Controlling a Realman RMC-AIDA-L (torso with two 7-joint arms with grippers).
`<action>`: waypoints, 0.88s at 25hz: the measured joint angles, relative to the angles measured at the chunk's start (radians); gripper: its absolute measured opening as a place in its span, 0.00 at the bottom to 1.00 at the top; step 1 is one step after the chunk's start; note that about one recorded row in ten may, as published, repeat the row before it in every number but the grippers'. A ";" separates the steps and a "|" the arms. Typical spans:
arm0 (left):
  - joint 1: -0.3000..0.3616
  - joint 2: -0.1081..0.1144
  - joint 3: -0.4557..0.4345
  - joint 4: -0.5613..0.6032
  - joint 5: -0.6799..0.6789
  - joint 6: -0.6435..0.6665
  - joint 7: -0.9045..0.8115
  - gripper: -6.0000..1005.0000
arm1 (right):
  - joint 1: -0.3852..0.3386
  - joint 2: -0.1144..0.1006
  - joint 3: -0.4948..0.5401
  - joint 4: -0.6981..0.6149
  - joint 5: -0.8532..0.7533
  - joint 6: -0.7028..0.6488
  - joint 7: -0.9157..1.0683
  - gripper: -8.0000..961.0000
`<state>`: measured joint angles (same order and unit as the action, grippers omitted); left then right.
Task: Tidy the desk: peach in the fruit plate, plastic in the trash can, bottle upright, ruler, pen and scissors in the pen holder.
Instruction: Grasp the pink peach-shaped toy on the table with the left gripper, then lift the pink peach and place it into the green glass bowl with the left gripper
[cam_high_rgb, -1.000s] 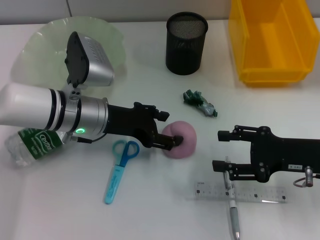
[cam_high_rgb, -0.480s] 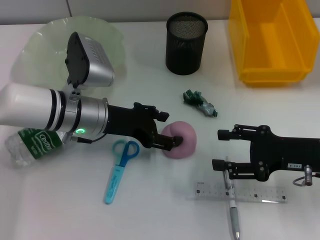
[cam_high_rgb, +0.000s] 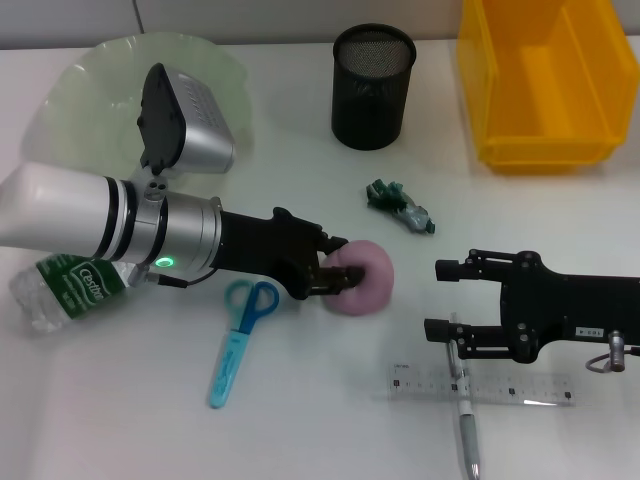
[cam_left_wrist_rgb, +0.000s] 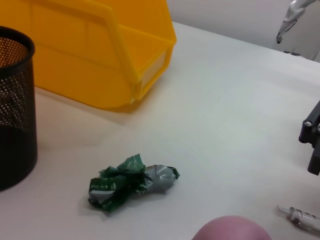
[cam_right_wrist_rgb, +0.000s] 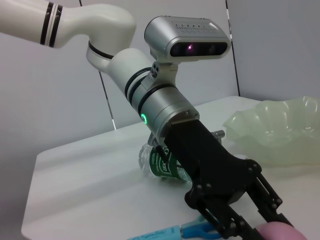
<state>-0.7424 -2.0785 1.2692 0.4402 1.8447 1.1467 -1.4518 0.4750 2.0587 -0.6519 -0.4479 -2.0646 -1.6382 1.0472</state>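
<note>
A pink peach (cam_high_rgb: 365, 280) lies mid-table, also low in the left wrist view (cam_left_wrist_rgb: 232, 229). My left gripper (cam_high_rgb: 340, 278) is at the peach's left side, closing, with its fingers reaching around that side (cam_right_wrist_rgb: 260, 220). My right gripper (cam_high_rgb: 447, 300) hovers open over the top end of the pen (cam_high_rgb: 466, 420), which crosses the clear ruler (cam_high_rgb: 500, 386). Blue scissors (cam_high_rgb: 240, 335) lie below the left arm. The bottle (cam_high_rgb: 65, 285) lies on its side under that arm. Crumpled green plastic (cam_high_rgb: 400, 207) (cam_left_wrist_rgb: 130, 182) sits between the peach and the black mesh pen holder (cam_high_rgb: 372, 85).
The pale green fruit plate (cam_high_rgb: 90, 90) is at the back left, behind the left wrist camera. The yellow bin (cam_high_rgb: 545, 80) stands at the back right, next to the pen holder. The table runs on below the ruler.
My left gripper has pushed slightly right, so its fingers now reach further around the peach. The right arm and the other objects have not moved.
</note>
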 joint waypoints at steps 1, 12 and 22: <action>0.000 0.000 0.002 0.000 0.000 0.001 0.000 0.54 | 0.000 0.000 0.000 0.000 0.000 0.000 0.000 0.79; 0.000 0.000 0.004 0.004 -0.006 0.009 -0.003 0.23 | -0.001 0.002 0.000 0.000 0.000 -0.001 0.000 0.79; 0.014 0.004 -0.006 0.021 -0.064 0.056 0.004 0.12 | -0.004 0.003 0.000 0.000 0.000 -0.003 0.002 0.79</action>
<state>-0.7286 -2.0744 1.2629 0.4609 1.7807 1.2029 -1.4476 0.4707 2.0616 -0.6519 -0.4479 -2.0646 -1.6412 1.0490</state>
